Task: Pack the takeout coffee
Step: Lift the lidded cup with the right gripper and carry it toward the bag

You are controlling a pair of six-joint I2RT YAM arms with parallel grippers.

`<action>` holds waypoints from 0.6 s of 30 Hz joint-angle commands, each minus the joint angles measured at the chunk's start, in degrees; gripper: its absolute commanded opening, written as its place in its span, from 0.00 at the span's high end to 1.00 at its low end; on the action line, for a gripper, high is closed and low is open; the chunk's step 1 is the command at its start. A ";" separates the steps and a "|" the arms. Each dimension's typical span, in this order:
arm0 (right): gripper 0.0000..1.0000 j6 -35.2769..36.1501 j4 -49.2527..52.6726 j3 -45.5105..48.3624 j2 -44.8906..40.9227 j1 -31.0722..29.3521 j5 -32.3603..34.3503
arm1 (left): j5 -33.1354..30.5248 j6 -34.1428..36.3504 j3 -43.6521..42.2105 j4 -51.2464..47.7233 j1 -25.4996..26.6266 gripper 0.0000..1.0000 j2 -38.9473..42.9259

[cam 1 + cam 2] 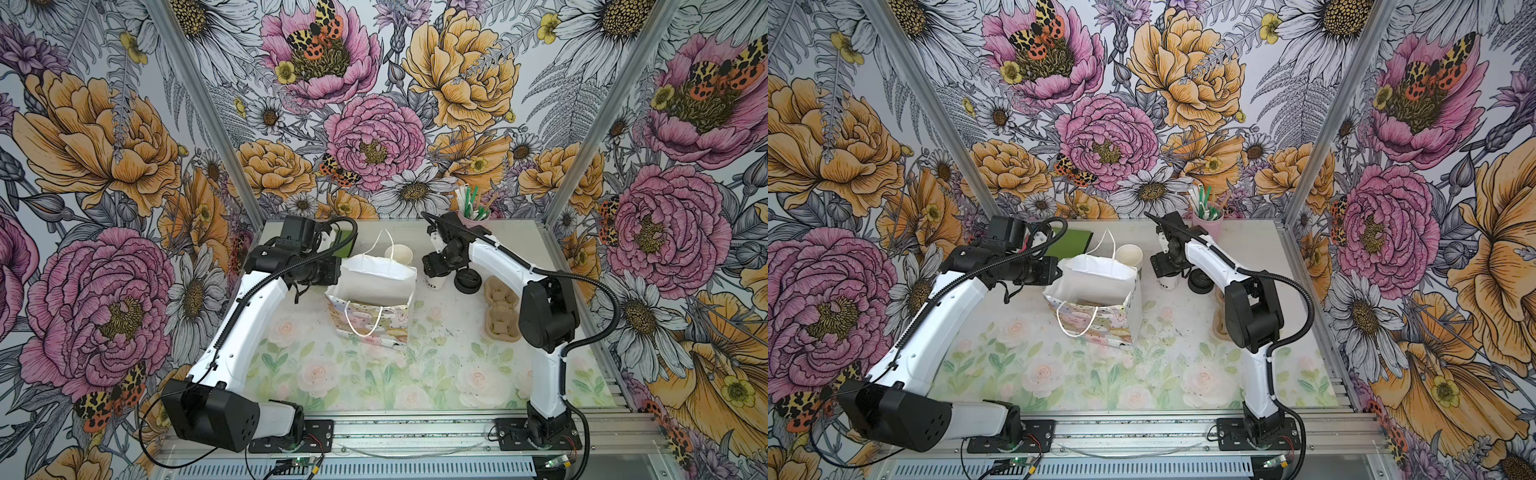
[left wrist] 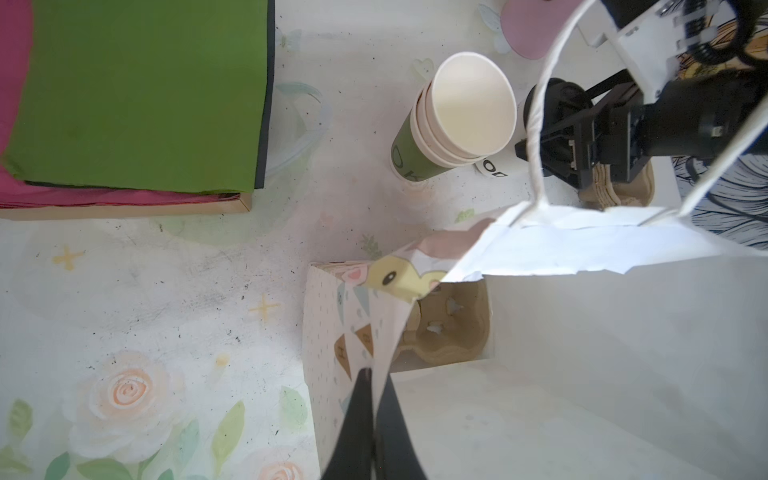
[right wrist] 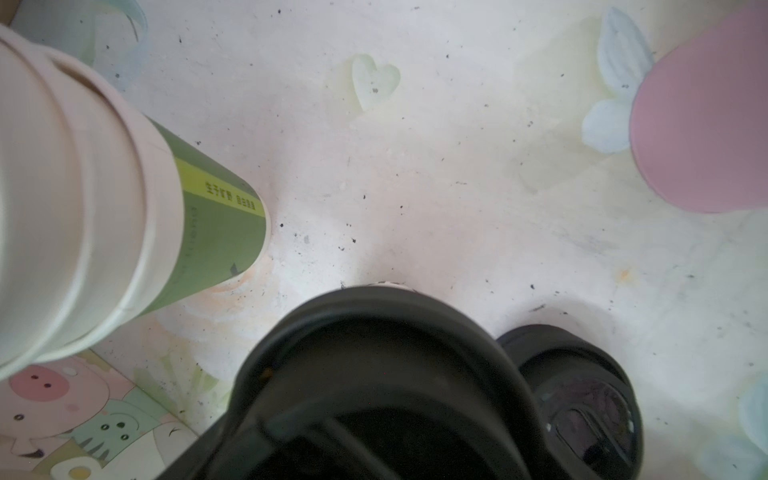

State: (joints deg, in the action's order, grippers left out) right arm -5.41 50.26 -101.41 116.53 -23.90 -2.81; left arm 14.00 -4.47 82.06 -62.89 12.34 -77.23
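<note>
The takeout coffee (image 1: 435, 284) stands upright on the table, its long axis vertical, black sip lid up and base down. Its dark lettering faces the near edge, roughly 6 o'clock in both top views. It sits at about 2 o'clock from the gift bag (image 1: 374, 307), outside it.

The right gripper (image 1: 435, 272) hangs directly over the cup, covering the lid from above. In the right wrist view the lid fills the foreground and the fingers are out of frame, so it cannot be told whether the jaws grip the cup or stand clear of it.

From the coffee, a stack of lidless green-and-white paper cups (image 1: 398, 254) stands at 10 o'clock, loose black lids (image 1: 467, 280) lie just beside it at 3 o'clock, and pulp cup carriers (image 1: 500, 311) at 4 o'clock. A pink holder of stirrers (image 1: 473, 210) stands at 1 o'clock.

The left gripper (image 2: 376, 376) is closed tight, pinching the bag's side wall at its top edge. Another pulp carrier (image 2: 449, 328) lies in the bag's bottom.
</note>
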 commanded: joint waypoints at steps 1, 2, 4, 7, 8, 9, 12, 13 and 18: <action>0.14 0.58 0.47 0.82 -6.45 0.36 1.14 | -0.14 -0.20 0.65 0.89 0.91 0.98 -0.73; 0.14 0.58 0.54 1.18 -7.43 0.39 1.14 | -0.28 -0.18 0.64 0.93 1.13 0.98 -0.73; 0.14 0.62 0.90 1.69 -8.98 0.34 1.07 | -0.29 -0.14 0.73 1.04 1.22 0.98 -0.87; 0.14 0.58 1.75 2.08 -10.92 0.34 0.81 | -0.29 -0.28 0.73 1.19 1.45 0.98 -1.08; 0.14 0.51 2.14 2.09 -11.52 0.35 0.95 | -0.29 -0.27 0.73 1.22 1.43 0.98 -1.14; 0.14 0.57 2.43 2.10 -12.03 0.35 1.04 | -0.29 -0.28 0.73 1.32 1.50 0.98 -1.21; 0.14 0.38 3.73 2.28 -13.96 0.35 1.14 | -0.18 -0.34 0.73 1.48 1.81 0.98 -1.43; 0.14 0.24 4.17 2.26 -14.68 0.35 1.01 | -0.15 -0.36 0.73 1.58 1.86 0.98 -1.57; 0.14 -0.43 6.00 2.26 -19.80 -0.08 -0.22 | -0.12 -0.49 0.91 1.94 2.29 0.98 -1.78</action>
State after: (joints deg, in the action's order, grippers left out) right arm -5.08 54.76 -99.13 101.41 -23.92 -2.70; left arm 14.02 -4.51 82.08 -61.41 13.91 -78.37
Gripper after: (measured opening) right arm 0.864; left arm 0.045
